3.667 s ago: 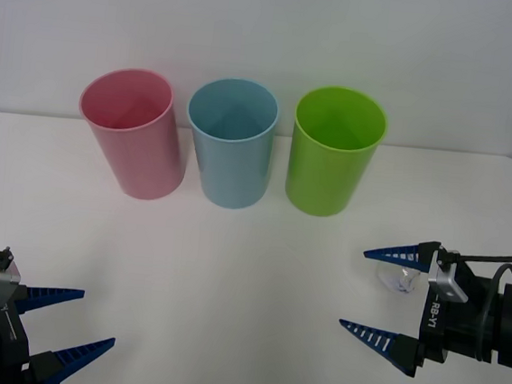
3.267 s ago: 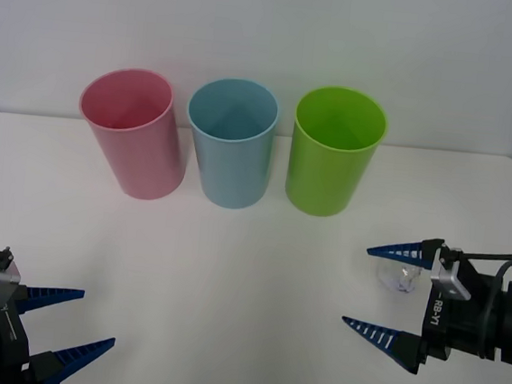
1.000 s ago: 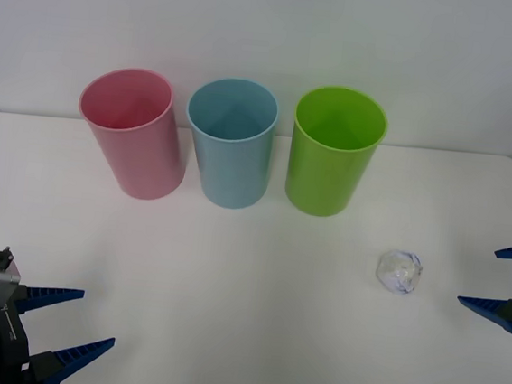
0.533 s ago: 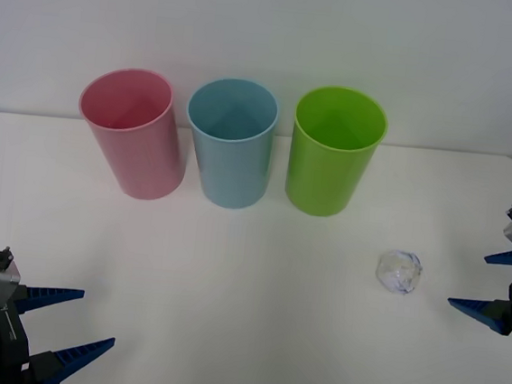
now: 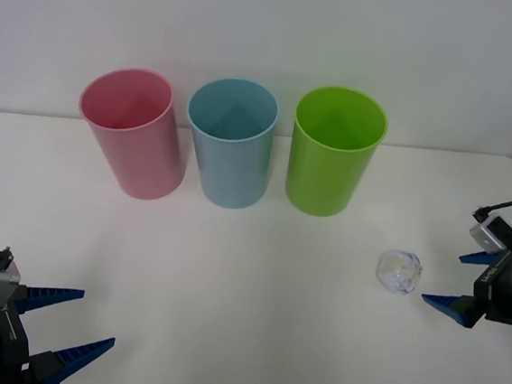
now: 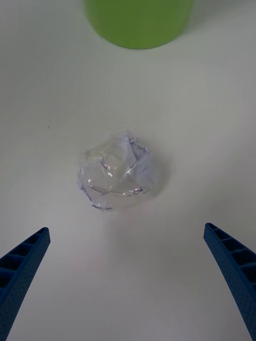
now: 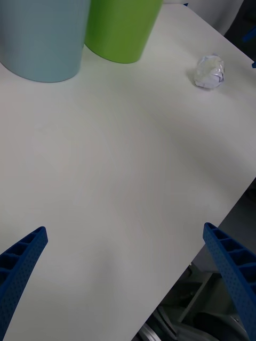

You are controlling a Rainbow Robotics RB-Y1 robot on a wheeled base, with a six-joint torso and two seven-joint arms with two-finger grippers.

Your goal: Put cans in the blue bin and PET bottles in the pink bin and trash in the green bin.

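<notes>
Your right gripper point(image 5: 461, 284) sits low over the white table point(image 5: 246, 300) near its right edge, fingers spread wide with nothing between them. From its wrist camera you see both blue fingertips point(image 6: 24, 261) parted, with the trash point(image 6: 118, 171) lying ahead of the gap, apart from both. In the front view the trash point(image 5: 399, 272) is a crumpled clear film lump resting on the table just beside the gripper, toward the middle; it looks untouched, though the nearest fingertip's clearance is hard to judge. Beyond it stands the green bin point(image 5: 333, 163), then the blue bin point(image 5: 231, 153) and the pink bin point(image 5: 134, 144) in a row along the back. Your left gripper point(image 5: 71, 324) waits at the near left corner, also wide open and empty.
</notes>
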